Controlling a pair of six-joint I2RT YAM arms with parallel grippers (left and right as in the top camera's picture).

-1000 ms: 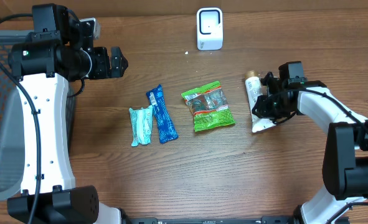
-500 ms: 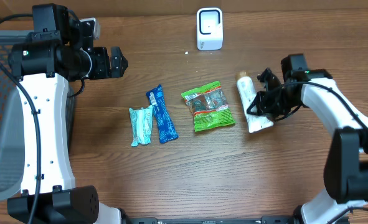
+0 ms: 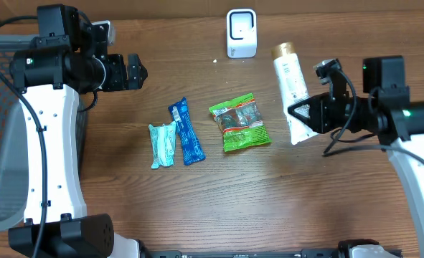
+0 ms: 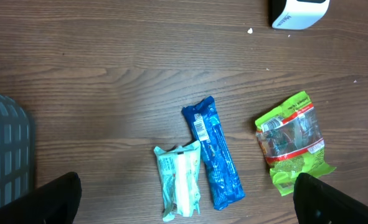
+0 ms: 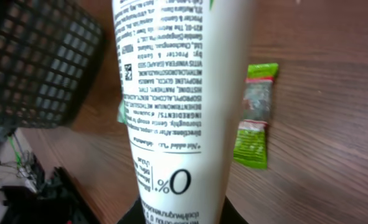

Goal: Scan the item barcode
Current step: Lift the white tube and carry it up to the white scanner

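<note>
A white tube (image 3: 292, 79) with a gold cap is held up off the table, and my right gripper (image 3: 301, 118) is shut on its flat lower end. The cap end points toward the far edge, just right of the white barcode scanner (image 3: 241, 32). In the right wrist view the tube (image 5: 184, 93) fills the middle with its small-print side facing the camera, and the right gripper (image 5: 180, 214) clamps its base. My left gripper (image 3: 135, 69) hangs open at the far left, holding nothing. In its own view the left gripper (image 4: 184, 202) hovers above the packets.
On the table lie a teal packet (image 3: 163, 145), a blue packet (image 3: 186, 132) and a green snack bag (image 3: 239, 122). The left wrist view shows the blue packet's barcode (image 4: 200, 127) facing up. A dark mesh basket (image 3: 0, 129) stands at the left edge.
My right gripper has closed on the tube and lifted it off the table; the tube's cap now points up beside the scanner. The left arm has not moved.
</note>
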